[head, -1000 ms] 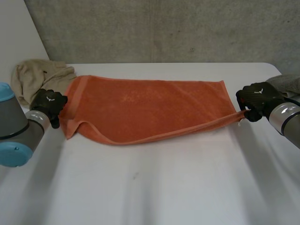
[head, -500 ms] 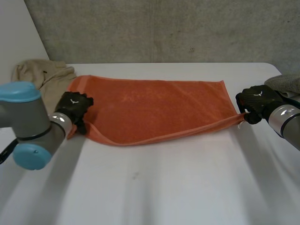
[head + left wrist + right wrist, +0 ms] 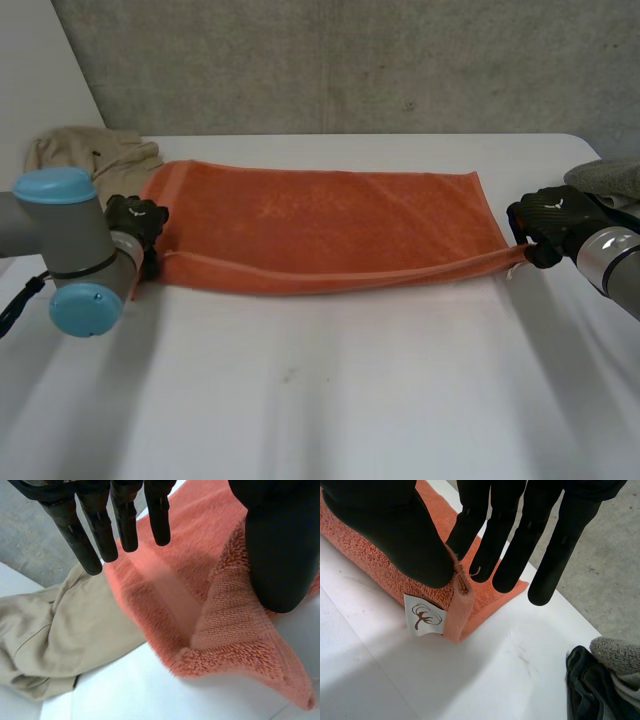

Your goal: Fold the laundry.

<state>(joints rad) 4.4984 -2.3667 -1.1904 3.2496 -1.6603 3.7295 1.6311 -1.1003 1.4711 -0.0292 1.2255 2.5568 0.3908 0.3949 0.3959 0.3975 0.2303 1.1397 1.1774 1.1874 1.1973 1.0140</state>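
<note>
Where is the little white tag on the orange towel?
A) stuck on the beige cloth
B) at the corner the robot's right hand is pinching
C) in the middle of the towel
B: in the right wrist view the white tag hangs from the corner of the orange towel that the right hand pinches between its thumb and fingers.

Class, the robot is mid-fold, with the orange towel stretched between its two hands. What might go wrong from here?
1. The right robot hand pinches the orange terry towel only at its very corner, beside the white label, so the corner may slip out.
2. The crumpled beige garment lies against the towel's end beside the left robot hand, so the fold may drag it along.
</note>
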